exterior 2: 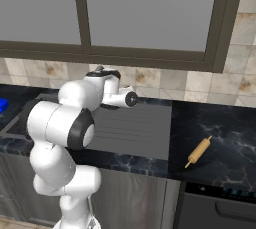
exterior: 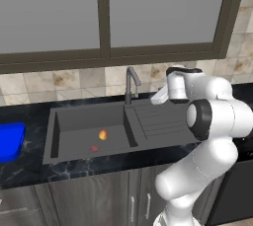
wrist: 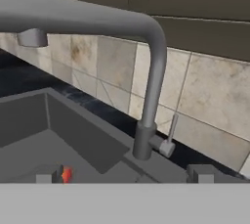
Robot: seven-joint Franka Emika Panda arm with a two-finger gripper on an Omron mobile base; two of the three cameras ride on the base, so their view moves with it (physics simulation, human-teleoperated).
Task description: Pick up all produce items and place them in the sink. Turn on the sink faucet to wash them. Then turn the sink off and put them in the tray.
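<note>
The sink (exterior: 89,121) is set in the black counter (exterior: 29,168), basin left, ribbed drainboard right. The blue tray (exterior: 10,141) sits on the counter, well left of the sink. The gripper (wrist: 122,175) is held just right of the faucet (exterior: 131,84), jaws spread, holding nothing. A rolling pin (exterior 2: 198,151) lies far right. The fruit (exterior: 103,134) rests on the basin floor.

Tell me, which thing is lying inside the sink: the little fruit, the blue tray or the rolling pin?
The little fruit. It lies in the sink basin; the blue tray and rolling pin rest on the counter.
</note>
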